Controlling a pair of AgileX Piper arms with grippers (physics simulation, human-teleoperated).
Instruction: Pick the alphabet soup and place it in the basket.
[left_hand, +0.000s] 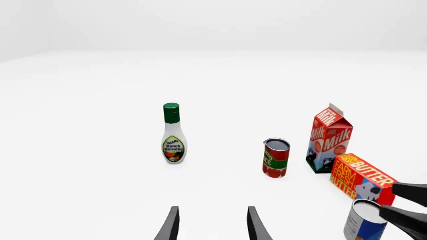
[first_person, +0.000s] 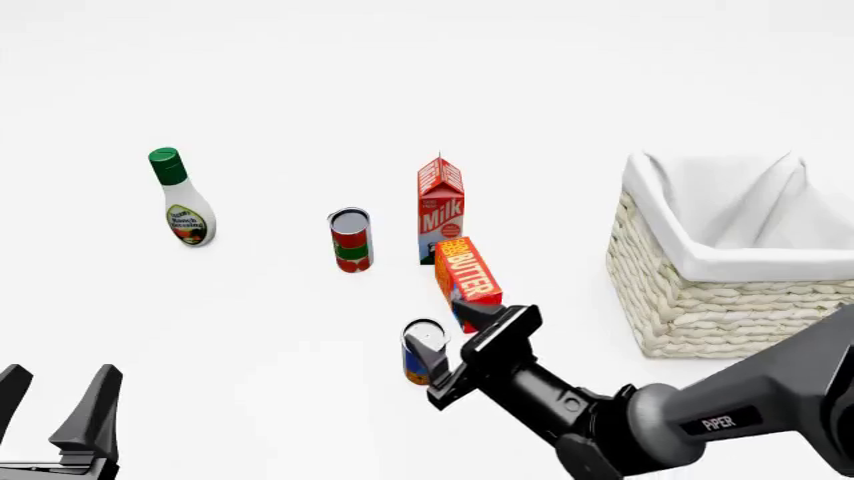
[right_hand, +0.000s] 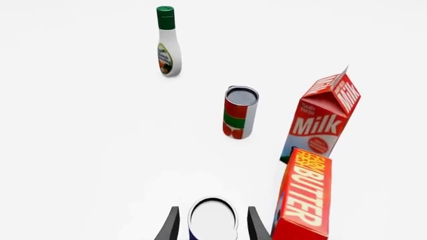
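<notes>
I have the right gripper down around the soup can, which stands upright on the white table just in front of the butter box. In the right wrist view the can's pale top sits between the two fingers, close on either side, but I cannot tell whether they are pressing the can yet. The basket stands well off to the right, apart from everything else. Behind the butter box is the milk carton, with the red-and-green can beside it and the dressing bottle farther left. My left gripper hangs low at the near left, fingers spread apart and holding nothing.
</notes>
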